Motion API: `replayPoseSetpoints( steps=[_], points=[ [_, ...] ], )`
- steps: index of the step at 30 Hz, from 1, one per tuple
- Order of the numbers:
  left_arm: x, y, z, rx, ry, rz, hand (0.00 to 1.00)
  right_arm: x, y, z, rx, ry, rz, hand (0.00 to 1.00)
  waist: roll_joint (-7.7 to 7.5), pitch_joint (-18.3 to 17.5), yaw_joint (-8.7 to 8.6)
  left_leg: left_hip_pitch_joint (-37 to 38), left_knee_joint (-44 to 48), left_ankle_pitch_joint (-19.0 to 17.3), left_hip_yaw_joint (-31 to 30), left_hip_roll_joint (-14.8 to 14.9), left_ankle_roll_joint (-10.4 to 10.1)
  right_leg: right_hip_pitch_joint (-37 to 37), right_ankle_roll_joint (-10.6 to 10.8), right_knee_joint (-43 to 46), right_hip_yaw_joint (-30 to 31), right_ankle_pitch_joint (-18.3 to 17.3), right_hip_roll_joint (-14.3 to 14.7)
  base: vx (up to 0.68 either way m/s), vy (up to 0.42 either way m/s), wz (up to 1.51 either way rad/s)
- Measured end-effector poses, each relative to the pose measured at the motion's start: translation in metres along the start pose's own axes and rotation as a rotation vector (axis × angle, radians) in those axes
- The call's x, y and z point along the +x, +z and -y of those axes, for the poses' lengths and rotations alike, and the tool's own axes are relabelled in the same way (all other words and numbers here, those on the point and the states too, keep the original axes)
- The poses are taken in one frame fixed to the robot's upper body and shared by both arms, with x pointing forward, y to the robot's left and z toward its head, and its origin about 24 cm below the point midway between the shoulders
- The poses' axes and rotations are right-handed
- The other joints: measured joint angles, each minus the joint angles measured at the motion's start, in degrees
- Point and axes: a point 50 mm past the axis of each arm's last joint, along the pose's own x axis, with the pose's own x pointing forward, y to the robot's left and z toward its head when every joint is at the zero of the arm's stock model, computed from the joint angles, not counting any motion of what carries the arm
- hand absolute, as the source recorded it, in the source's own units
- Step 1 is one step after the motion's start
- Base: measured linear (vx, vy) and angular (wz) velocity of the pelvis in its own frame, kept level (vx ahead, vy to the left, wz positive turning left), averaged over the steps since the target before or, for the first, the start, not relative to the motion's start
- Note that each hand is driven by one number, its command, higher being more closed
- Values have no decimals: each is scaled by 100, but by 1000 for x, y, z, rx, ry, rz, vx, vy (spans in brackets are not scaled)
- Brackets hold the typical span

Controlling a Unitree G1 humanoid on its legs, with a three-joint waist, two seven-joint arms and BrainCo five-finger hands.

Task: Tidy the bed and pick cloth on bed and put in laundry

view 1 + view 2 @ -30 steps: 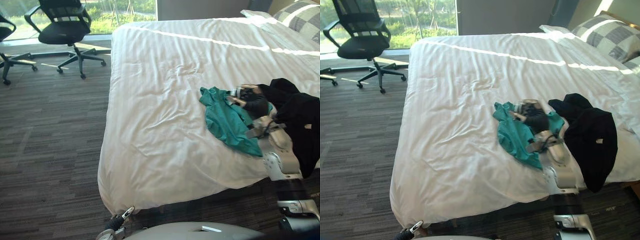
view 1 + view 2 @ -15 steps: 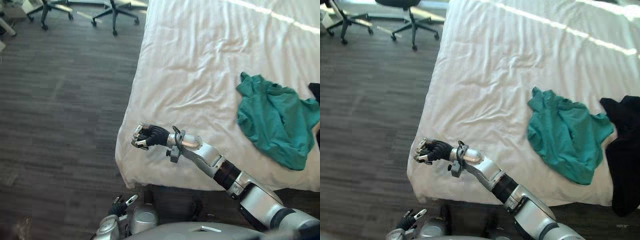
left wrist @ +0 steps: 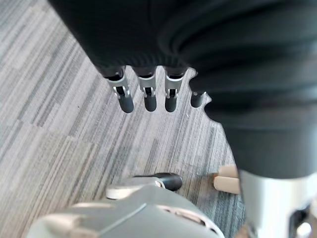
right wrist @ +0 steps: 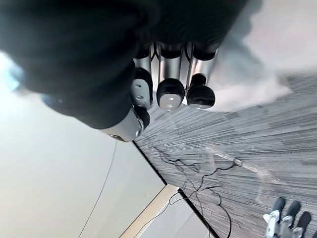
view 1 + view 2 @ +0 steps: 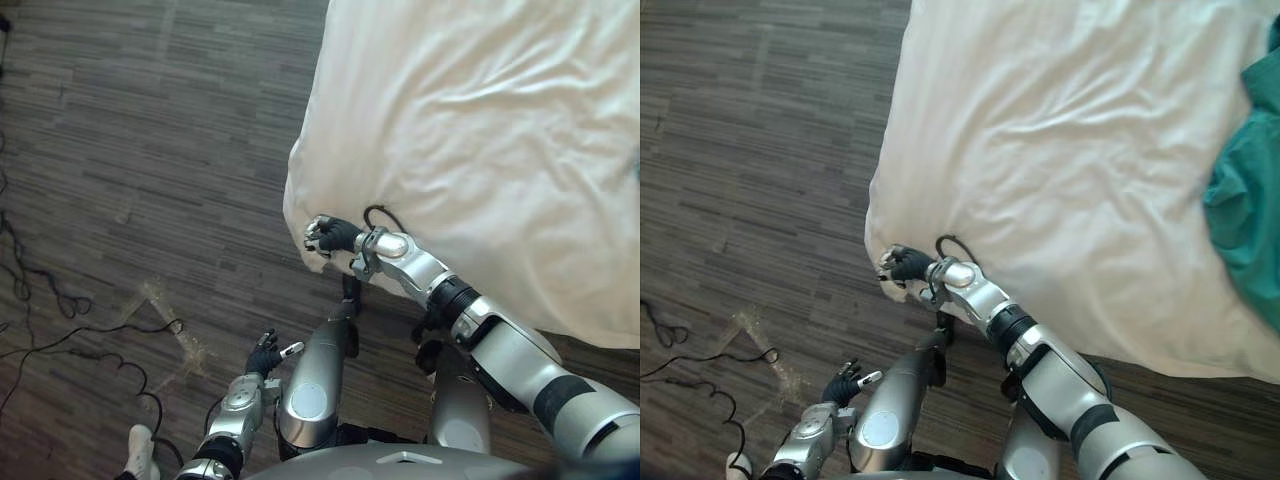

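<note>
Bed (image 5: 480, 120): over the last 1 second the whole picture has swung down and toward the floor. That is my camera dipping, not the bed moving.
Floor (image 5: 150, 150): dark striped carpet takes the left half of both eye views, with nothing of the task lying on it.
Left hand (image 5: 266, 355): idle and low beside the body, fingers relaxed and straight over the carpet, holding nothing.
Right hand (image 5: 330, 235): the real change. 1 second ago it lay on the green garment out on the mattress; half a second ago it was already at the near corner, and now it sits right against that corner. Its fingers are curled in, and in the wrist view I see no fabric between their tips, so I read it as closed on nothing.
Duvet corner (image 5: 305, 195): white cover hanging over the bed's edge, rumpled, with the right hand touching or just in front of its lowest fold; I cannot tell which.
Green cloth (image 5: 1245, 190): on the duvet at the far right edge of the right eye view, well apart from both hands.
Meaning: I judge the pickup was dropped for the tidying step. The garment is not yet collected and nothing has gone to the laundry.
</note>
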Motion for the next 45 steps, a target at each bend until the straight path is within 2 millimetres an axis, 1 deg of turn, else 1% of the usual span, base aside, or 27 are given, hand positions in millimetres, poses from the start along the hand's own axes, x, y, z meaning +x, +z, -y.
replayPoseSetpoints(
  steps=[3, 5, 6, 7, 8, 10, 12, 14, 15, 16, 18, 20, 23, 25, 27, 29, 32, 35, 37, 38, 39, 40, 41, 42, 43, 44, 45],
  points=[
    [3, 9, 4, 24, -23, 36, 0, -10, -31, 11, 56, -14, -99, 100, 70, 28, 45, 10, -188, 119, -17, -66, 23, -46, 29, -27, -6, 64, -52, -96, 57, 9],
    [4, 13, 5, 36, -32, 50, 0, -25, -69, 11, 107, -17, -213, 100, 72, 29, 29, 16, -203, 118, -15, -111, 21, -17, 65, -102, -3, 149, -77, -59, 54, 0],
    [4, 13, 5, 36, -32, 53, 0, -31, -81, 11, 123, -22, -245, 100, 72, 29, 20, 21, -203, 119, -17, -127, 22, 4, 70, -146, -4, 169, -81, -20, 42, -3],
    [5, 13, 5, 35, -32, 55, 0, -43, -102, 9, 158, -28, -295, 100, 69, 31, -4, 24, -202, 152, -14, -139, 72, 40, 96, -260, 1, 250, -65, 1, 50, -6],
    [4, 13, 3, 38, -28, 50, 0, -51, -117, 3, 185, -19, -326, 100, 65, 34, -95, 35, -202, 173, 2, -144, 99, 110, 120, -383, 1, 342, -33, 13, 44, -7],
    [4, 13, 1, 41, -23, 49, 0, -53, -126, -11, 210, 41, -325, 100, 34, 54, -233, 153, -202, 173, 28, -150, 99, 282, 139, -578, 18, 472, 12, 37, 23, -13],
    [4, 13, -2, 45, -18, 51, 0, -48, -119, -31, 213, 147, -253, 100, -73, 112, -298, 427, -212, 141, 35, -141, 55, 570, 162, -785, 99, 561, 74, 30, 0, -30],
    [3, 13, -5, 50, -14, 51, 0, -39, -100, -65, 175, 325, -136, 100, -217, 71, -311, 749, -298, 95, 98, -96, -2, 839, 141, -975, 220, 627, 160, 17, -16, -43],
    [1, 9, -9, 56, -4, 41, 0, -35, -88, -93, 157, 450, -76, 100, -352, -33, -314, 881, -374, 67, 187, -64, -37, 893, 134, -1056, 326, 628, 194, 17, -18, -43],
    [0, 7, -12, 61, 1, 33, 0, -33, -82, -107, 150, 508, -47, 100, -412, -108, -331, 913, -392, 53, 211, -47, -46, 919, 130, -1095, 335, 632, 219, 38, -29, -39],
    [-4, -6, -22, 75, 27, -15, 0, -31, -61, -149, 162, 685, 54, 100, -644, -429, -443, 1164, -525, 41, 262, 1, -58, 1163, 131, -1289, 345, 668, 321, 73, -33, -17],
    [-8, -19, -28, 81, 45, -74, 0, -36, -57, -169, 219, 759, 91, 100, -807, -801, -437, 1387, -607, 21, 318, 20, -87, 1457, 166, -1569, 379, 736, 426, 118, -32, -9],
    [-16, -37, -36, 118, 62, -161, 0, -41, -38, -183, 343, 847, 181, 100, -1048, -1368, -440, 1823, -815, -11, 395, 36, -132, 1855, 198, -1808, 424, 771, 509, 127, -20, -16],
    [-22, -49, -42, 96, 81, -213, 0, -43, -22, -185, 479, 900, 237, 100, -1128, -1604, -440, 2047, -917, -34, 504, 55, -163, 1983, 216, -1827, 494, 756, 554, 91, -18, -27],
    [-25, -56, -43, 87, 86, -255, 0, -46, -8, -184, 623, 957, 286, 100, -1147, -1764, -446, 2162, -938, -66, 603, 73, -187, 2055, 220, -1828, 565, 736, 566, 42, -2, -22],
    [-32, -68, -45, 98, 97, -305, 0, -49, 8, -186, 756, 1018, 327, 100, -1092, -1848, -460, 2316, -940, -113, 675, 76, -194, 2146, 220, -1826, 656, 728, 568, 15, 5, -25],
    [-40, -82, -46, 108, 99, -363, 0, -44, 15, -190, 820, 953, 325, 100, -1033, -1906, -468, 2444, -947, -134, 770, 89, -201, 2246, 214, -1823, 664, 714, 576, -7, -1, -8],
    [-46, -91, -47, 97, 81, -400, 0, -32, 12, -186, 850, 802, 330, 100, -1030, -1949, -465, 2453, -946, -131, 792, 106, -200, 2248, 211, -1820, 713, 716, 599, -7, -2, -1],
    [-47, -94, -47, 94, 73, -399, 0, -21, 4, -175, 873, 654, 314, 100, -977, -1919, -452, 2439, -945, -121, 790, 110, -190, 2240, 206, -1816, 712, 720, 601, 0, 0, 0],
    [-46, -91, -46, 89, 64, -375, 0, -12, -4, -159, 884, 524, 299, 100, -945, -1885, -440, 2402, -944, -112, 789, 108, -178, 2195, 198, -1802, 712, 736, 597, -52, 11, 1],
    [-44, -88, -44, 93, 54, -353, 0, -6, -9, -139, 885, 407, 294, 100, -916, -1861, -446, 2302, -941, -93, 784, 102, -166, 2084, 184, -1779, 750, 754, 556, -71, 26, -1],
    [-42, -85, -44, 77, 53, -333, 0, -3, -11, -126, 880, 348, 293, 100, -891, -1843, -447, 2216, -940, -87, 784, 98, -172, 1954, 175, -1741, 767, 760, 548, -105, 43, -6],
    [-34, -70, -40, 52, 38, -268, 0, 1, -6, -91, 872, 216, 329, 100, -817, -1693, -466, 1954, -930, -29, 783, 81, -176, 1645, 134, -1616, 790, 788, 507, -112, 47, -3],
    [-29, -61, -37, 16, 17, -232, 0, 1, 1, -64, 858, 132, 360, 100, -743, -1506, -483, 1781, -867, 11, 772, 66, -141, 1469, 118, -1535, 788, 814, 467, -121, 43, 2],
    [-23, -52, -34, -8, 0, -199, 0, 0, 5, -46, 844, 81, 377, 100, -695, -1361, -486, 1696, -828, 34, 764, 54, -116, 1388, 114, -1481, 789, 833, 446, -150, 39, 12],
    [-13, -34, -22, -50, -47, -131, 0, -5, 9, -9, 830, -36, 394, 100, -505, -1051, -489, 1526, -734, 51, 743, 23, -93, 1220, 111, -1372, 794, 850, 406, -181, 42, 11],
    [-9, -24, -10, -76, -90, -91, 0, -15, 7, 23, 831, -153, 397, 100, -332, -813, -495, 1402, -694, 77, 740, -8, -56, 1077, 125, -1303, 801, 871, 356, -168, 53, 5]
  ],
)
